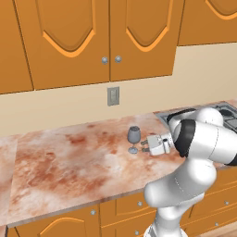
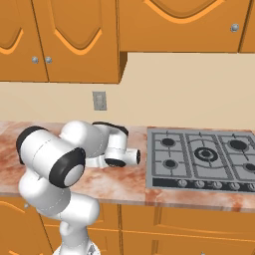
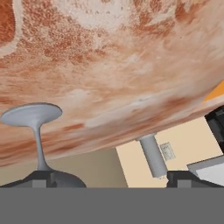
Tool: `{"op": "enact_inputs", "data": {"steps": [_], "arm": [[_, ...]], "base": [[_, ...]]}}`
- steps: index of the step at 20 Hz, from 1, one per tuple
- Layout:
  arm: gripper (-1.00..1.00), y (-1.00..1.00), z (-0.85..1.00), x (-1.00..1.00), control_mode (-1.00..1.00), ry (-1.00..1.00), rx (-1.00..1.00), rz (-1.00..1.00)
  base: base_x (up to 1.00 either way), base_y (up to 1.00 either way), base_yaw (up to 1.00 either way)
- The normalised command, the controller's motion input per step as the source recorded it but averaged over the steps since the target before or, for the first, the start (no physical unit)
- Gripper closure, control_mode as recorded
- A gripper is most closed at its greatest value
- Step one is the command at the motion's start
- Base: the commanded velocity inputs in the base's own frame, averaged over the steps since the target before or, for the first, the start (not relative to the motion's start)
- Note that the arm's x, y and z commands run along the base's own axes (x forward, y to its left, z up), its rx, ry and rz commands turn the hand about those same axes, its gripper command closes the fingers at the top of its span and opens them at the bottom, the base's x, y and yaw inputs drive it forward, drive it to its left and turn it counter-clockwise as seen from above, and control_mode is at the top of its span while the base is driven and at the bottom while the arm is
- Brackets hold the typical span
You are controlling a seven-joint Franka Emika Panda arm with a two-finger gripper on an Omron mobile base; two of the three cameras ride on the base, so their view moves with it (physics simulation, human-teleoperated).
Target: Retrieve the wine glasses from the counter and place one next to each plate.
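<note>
1. Wine glass point(image 1: 134, 138) upright mid-bench point(image 1: 69, 166), at nine o'clock of gripper point(image 1: 144, 146).
2. Fingers point(image 1: 144, 142) spread wide, level with the stem for a sideways pinch.
3. Nothing held yet.

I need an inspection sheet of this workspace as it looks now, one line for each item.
Surface: marbled reddish and cream counter, bare around the glass.
Job's things: one wine glass stands upright on the counter; no plates seen.
Clutter: nothing seen.
Grippers: gripper open, level with the glass stem, right beside it, not closed on it.
Cables: nothing seen.
Surroundings: orange wall cabinets, wall switch plate, gas stove to the right, drawers below the counter.
</note>
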Motion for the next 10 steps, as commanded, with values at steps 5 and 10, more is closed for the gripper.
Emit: {"op": "enact_inputs", "data": {"steps": [5, 10], "arm": [[-1.0, 0.0, 0.0, 0.16, -1.0, 0.0, 0.0, 0.0], [-1.0, 0.03, 0.0, 0.13, -1.0, 0.0, 0.0, 0.0]], "base": [[0.0, 0.0, 0.0], [0.0, 0.0, 0.0]]}}
